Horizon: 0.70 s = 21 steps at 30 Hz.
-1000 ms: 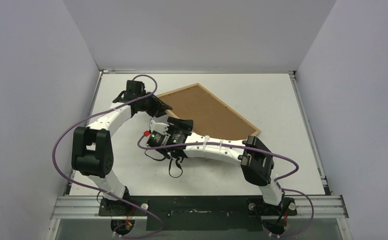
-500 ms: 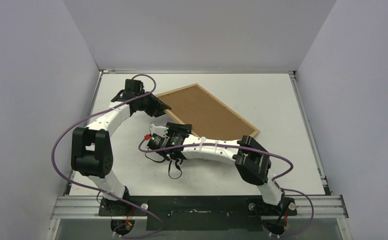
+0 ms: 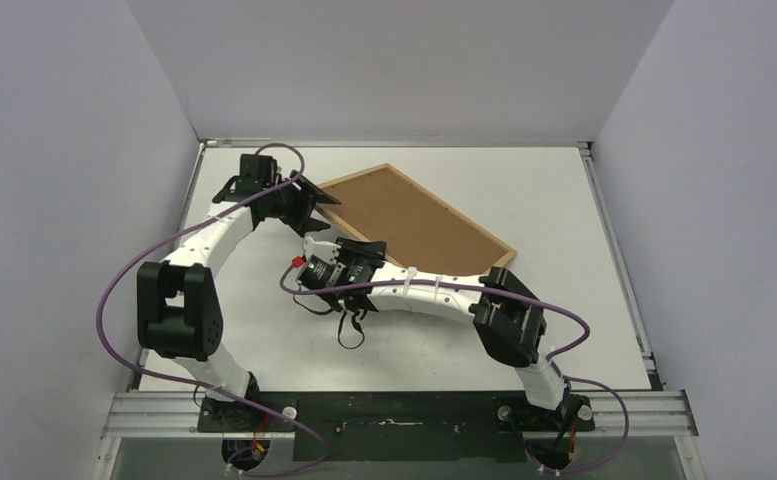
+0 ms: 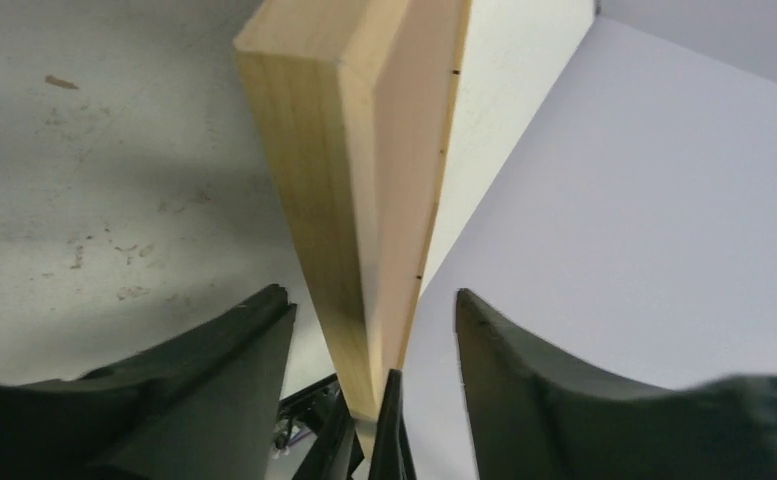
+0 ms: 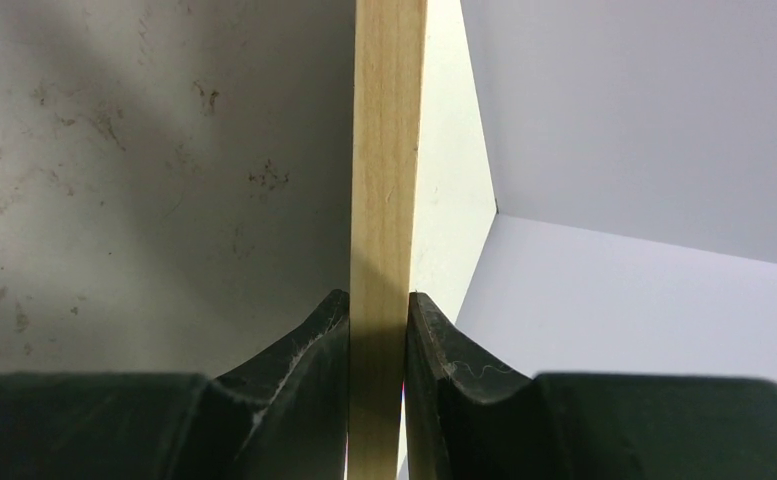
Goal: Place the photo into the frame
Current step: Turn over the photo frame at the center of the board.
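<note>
One frame (image 3: 454, 208) is held askew above the counter (image 3: 574, 200), its single brown backing panel (image 3: 404, 220) facing up. Two grippers meet it. The right gripper (image 5: 379, 300) has its jaws pinched on a wood strip. The left gripper (image 4: 374, 300) stands with jaws wide around the frame's corner (a gap shows on either side).

White scuffed tabletop (image 3: 564, 195), pale grey walls (image 3: 394, 60), even light
</note>
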Tool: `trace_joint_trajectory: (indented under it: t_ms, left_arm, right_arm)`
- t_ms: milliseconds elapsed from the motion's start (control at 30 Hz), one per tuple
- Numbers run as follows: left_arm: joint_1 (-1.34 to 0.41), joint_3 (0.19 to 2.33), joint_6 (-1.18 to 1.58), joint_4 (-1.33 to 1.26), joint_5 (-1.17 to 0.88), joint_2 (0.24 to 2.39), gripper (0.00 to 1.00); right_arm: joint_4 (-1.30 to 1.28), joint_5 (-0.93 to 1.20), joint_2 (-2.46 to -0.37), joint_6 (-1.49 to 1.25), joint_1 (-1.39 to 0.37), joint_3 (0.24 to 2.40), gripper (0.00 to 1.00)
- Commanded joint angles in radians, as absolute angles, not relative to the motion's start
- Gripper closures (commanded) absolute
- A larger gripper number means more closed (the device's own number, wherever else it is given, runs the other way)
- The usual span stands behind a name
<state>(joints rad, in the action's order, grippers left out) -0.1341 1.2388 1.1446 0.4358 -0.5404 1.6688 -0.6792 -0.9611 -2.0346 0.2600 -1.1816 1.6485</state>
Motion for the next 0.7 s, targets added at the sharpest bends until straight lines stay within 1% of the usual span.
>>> trace_joint_trajectory:
  t_ms: [0,167,200,233,333,500,667]
  left_arm:
    - [-0.078,1.356,1.089,0.426,-0.585,1.58,0.35]
    - [-0.012,1.435,1.014,0.439,-0.615,1.557,0.17]
    - [-0.006,1.447,1.003,0.435,-0.625,1.55,0.1]
    - [0.009,1.455,0.994,0.427,-0.638,1.541,0.07]
    - [0.046,1.467,0.974,0.401,-0.661,1.511,0.04]
    - [0.07,1.469,0.92,0.428,-0.641,1.476,0.04]
    - [0.077,1.397,0.9,0.436,-0.62,1.472,0.04]
  right_arm:
    - [-0.695,-0.939,-1.892,0.271,-1.132,1.755,1.0]
    - [-0.823,-0.714,-1.853,0.163,-1.022,1.903,1.0]
    - [-0.843,-0.675,-1.85,0.144,-0.99,1.927,1.0]
    - [-0.859,-0.637,-1.847,0.13,-0.967,1.947,1.0]
    - [-0.903,-0.527,-1.838,0.088,-0.913,2.009,1.0]
    - [-0.973,-0.283,-1.835,-0.061,-0.793,2.121,1.0]
    - [-1.028,-0.077,-1.851,-0.189,-0.683,2.2,1.0]
